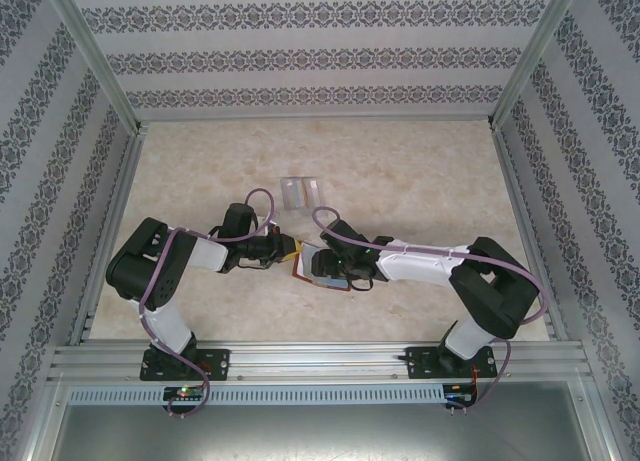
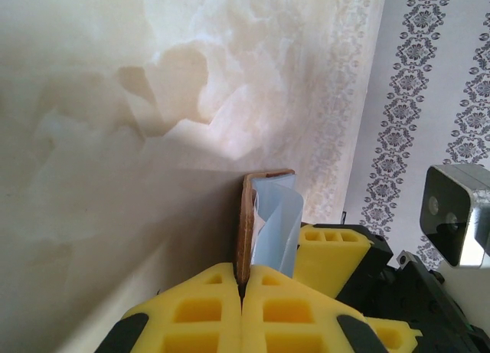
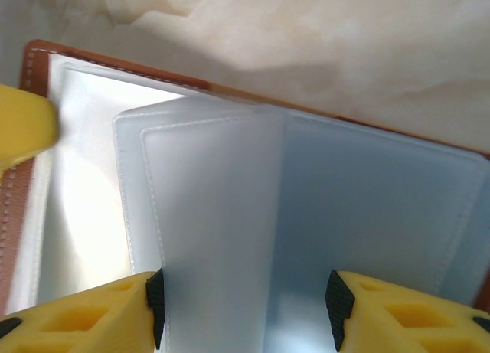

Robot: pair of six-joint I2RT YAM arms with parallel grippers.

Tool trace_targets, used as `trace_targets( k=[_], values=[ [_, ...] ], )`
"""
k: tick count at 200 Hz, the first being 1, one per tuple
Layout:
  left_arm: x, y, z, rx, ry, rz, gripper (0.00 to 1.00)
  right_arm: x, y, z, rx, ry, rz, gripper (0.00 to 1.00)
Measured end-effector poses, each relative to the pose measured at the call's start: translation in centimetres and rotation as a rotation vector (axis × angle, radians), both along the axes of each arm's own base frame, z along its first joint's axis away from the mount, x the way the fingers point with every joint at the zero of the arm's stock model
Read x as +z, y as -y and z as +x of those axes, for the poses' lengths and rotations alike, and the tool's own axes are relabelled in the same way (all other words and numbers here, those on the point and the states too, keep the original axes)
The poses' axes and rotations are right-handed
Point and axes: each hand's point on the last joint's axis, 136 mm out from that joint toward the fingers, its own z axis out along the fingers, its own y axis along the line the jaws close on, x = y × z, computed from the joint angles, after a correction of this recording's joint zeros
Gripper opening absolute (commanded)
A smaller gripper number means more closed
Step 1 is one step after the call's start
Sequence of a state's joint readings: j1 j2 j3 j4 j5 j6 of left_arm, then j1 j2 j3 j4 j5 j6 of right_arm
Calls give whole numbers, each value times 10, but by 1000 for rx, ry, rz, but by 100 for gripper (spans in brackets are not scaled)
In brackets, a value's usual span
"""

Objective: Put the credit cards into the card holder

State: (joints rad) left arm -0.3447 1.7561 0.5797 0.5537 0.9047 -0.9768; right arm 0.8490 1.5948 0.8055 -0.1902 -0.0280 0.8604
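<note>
Right wrist: my right gripper [image 3: 245, 299] gapes astride limp, slick-looking sleeves [image 3: 230, 215]; left gripper [image 2: 243, 280] pinches the holder [image 2: 246, 223] by its stiffer cover.

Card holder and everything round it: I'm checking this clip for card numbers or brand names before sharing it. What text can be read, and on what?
No readable text anywhere.
Card holder: plain stitched brown cover, frosted sleeves blank.
Clear case on the table: too small to tell.
Wallpaper: ornament only, no letters.
Small electronics at the near edge: too small to read.
</note>
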Motion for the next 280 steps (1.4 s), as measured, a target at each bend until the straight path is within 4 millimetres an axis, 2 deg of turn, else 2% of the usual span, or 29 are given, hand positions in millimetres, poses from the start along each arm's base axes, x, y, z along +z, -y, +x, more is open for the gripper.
trace_targets(
  k=[49,97,130,158,172,190,206,233,249,280],
  values=[
    [0,0,0,0,0,0,0,7,31,1,-58,26,-111,66],
    [0,0,0,3,1,3,0,52,42,7,-54,178,-115,67],
    [-6,-4,1,28,-7,28,0,73,18,3,31,223,-61,59],
    [-12,-9,0,55,-12,55,0,84,-23,11,87,190,47,49],
    [-14,-11,0,62,-14,61,0,79,-36,16,79,170,75,43],
    [-17,-13,0,80,-19,73,20,62,-36,16,49,123,63,39],
    [-18,-16,-2,95,-21,80,29,46,-32,16,38,92,32,39],
    [-12,-17,1,111,-5,82,38,31,-27,14,41,58,-6,45],
    [-9,-17,1,112,1,82,50,20,-27,12,59,39,-36,55],
    [-1,-19,2,108,25,97,62,3,-35,12,93,9,-89,56]
  ],
)
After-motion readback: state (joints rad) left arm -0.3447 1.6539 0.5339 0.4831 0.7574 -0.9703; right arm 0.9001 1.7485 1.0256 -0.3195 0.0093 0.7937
